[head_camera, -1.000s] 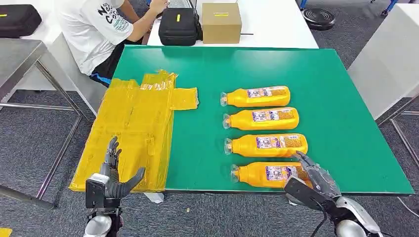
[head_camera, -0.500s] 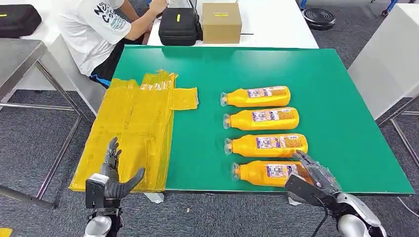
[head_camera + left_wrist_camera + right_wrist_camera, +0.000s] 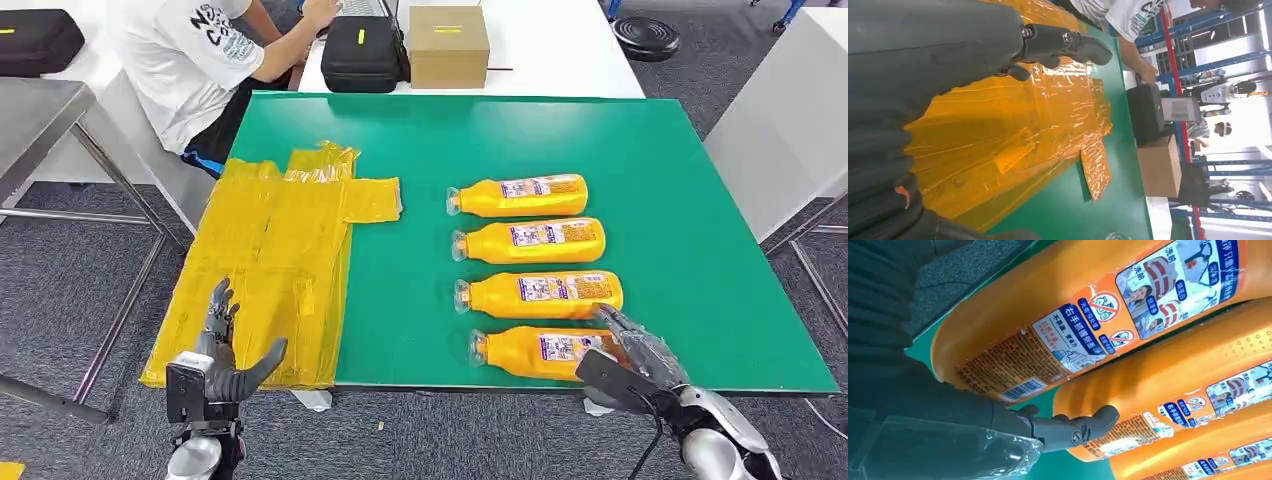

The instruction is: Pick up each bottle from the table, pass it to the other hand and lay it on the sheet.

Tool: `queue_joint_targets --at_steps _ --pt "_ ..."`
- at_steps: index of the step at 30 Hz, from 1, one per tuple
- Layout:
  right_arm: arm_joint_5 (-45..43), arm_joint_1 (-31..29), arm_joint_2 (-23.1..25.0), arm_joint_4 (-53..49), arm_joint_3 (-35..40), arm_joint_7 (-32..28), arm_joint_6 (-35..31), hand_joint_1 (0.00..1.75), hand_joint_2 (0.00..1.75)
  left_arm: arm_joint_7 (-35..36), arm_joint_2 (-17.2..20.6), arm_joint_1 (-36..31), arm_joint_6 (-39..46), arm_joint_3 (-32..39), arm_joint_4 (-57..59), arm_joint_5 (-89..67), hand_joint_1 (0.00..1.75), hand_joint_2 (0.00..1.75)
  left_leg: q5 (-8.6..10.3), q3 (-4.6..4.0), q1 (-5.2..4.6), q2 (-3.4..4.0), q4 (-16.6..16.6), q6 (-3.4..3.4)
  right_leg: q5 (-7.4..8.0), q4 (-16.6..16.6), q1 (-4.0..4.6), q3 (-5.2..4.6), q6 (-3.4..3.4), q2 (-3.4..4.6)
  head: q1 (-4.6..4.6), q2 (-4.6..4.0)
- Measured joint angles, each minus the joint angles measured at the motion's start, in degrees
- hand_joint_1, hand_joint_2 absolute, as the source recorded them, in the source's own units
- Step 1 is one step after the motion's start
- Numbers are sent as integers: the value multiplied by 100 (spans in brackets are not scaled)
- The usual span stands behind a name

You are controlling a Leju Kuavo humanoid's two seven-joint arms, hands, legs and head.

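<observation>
Over the last second the right hand (image 3: 632,352), fingers spread and holding nothing, has edged onto the nearest bottle (image 3: 535,351) at lower right, not yet gripped; the left hand (image 3: 222,350) waits open over the sheet (image 3: 275,250).

nearest bottle (image 3: 1058,315) label: Chinese print, barcode, red prohibition signs | characters too small to read

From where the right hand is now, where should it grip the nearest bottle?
Grip the nearest bottle around its wide labelled body near the base, coming down from above. It lies flat, cap pointing left, and the right hand already hovers at the base end.
</observation>
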Motion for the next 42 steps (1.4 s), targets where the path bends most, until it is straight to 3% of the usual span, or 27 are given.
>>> queue_joint_targets --at_steps 2,6,12,16,23,25,27,42 --pt "-4 -20 0 15 6 0 24 75 175 0 0 0 -7 0 0 0 0 175 0 0 0 0 0 0 0 0 0 0 0 0 -2 0" --pt "-13 -87 0 72 20 2 72 145 175 0 0 -1 -11 7 0 17 0 175 0 1 0 1 0 0 0 0 0 0 0 0 -2 0" --pt "-24 -191 -2 175 28 2 133 148 175 9 0 0 -15 22 2 24 0 175 0 2 0 1 0 0 0 0 0 1 0 1 -2 0" --pt "-26 -254 -2 221 31 0 149 175 175 9 0 0 -22 31 2 24 0 175 0 3 0 1 0 0 0 0 0 2 0 1 -2 0" --pt "11 -371 -2 330 74 -9 182 169 175 9 0 0 -20 48 2 39 0 175 0 7 0 1 0 0 0 0 0 5 0 1 -2 0" --pt "11 -392 -2 352 81 -13 182 175 175 9 2 0 -20 52 2 42 0 175 0 9 0 1 0 0 0 0 0 6 0 1 0 0" --pt "11 -403 -11 372 90 -18 184 166 175 9 2 0 -13 52 2 42 0 175 0 11 0 1 0 0 0 0 1 9 0 1 -2 0" --pt "13 -502 -17 431 118 -52 184 175 175 9 2 1 2 81 2 66 0 175 0 22 0 1 0 0 0 -1 1 20 0 1 0 0"
